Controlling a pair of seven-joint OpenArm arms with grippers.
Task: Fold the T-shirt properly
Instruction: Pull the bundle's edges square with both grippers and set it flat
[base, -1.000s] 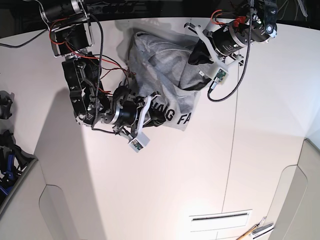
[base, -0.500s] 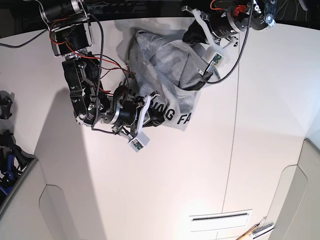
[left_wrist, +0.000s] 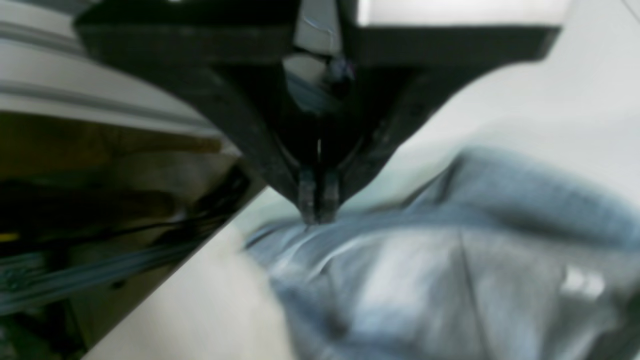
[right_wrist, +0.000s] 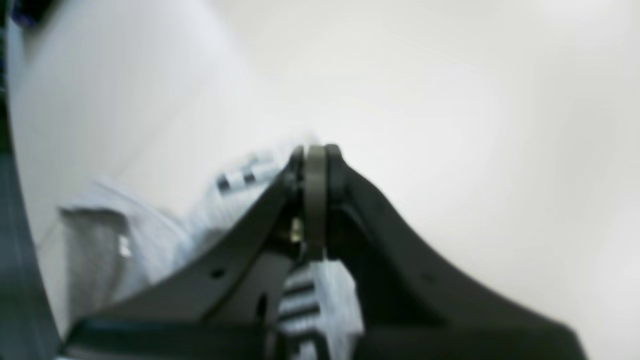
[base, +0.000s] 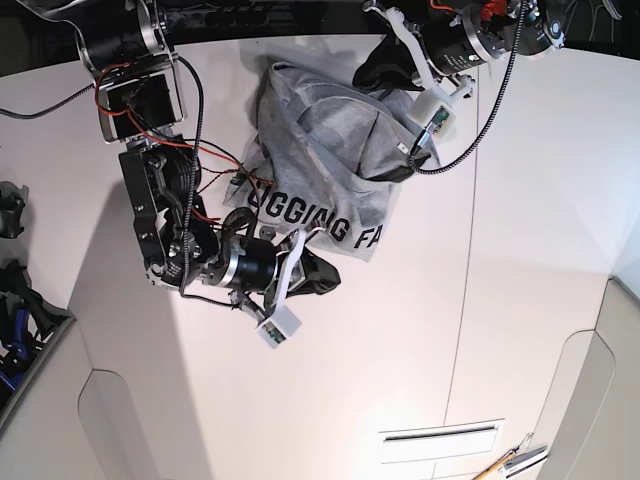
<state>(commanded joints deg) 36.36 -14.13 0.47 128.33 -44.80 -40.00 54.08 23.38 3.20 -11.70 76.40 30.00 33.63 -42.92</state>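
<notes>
The heather-grey T-shirt (base: 320, 130) lies bunched at the far middle of the white table (base: 400, 350), with black lettering showing along its near hem. My left gripper (base: 365, 76) is at the shirt's far right corner. In the left wrist view the left gripper (left_wrist: 318, 216) is shut, pinching a fold of the shirt (left_wrist: 425, 260). My right gripper (base: 328, 272) is at the near hem, just below the lettering. In the right wrist view the right gripper (right_wrist: 314, 150) is shut, with lettered fabric (right_wrist: 240, 177) reaching the tips and bunched between the finger bases.
Dark gear (base: 12, 300) sits at the table's left edge. A slot (base: 440, 437) and a pencil-like tool (base: 510, 462) are at the near right. The table's far edge and a dark drop (left_wrist: 100, 200) are close to my left gripper.
My left gripper has moved toward the far edge with the shirt corner. My right gripper has moved toward the near side, uncovering more of the lettering.
</notes>
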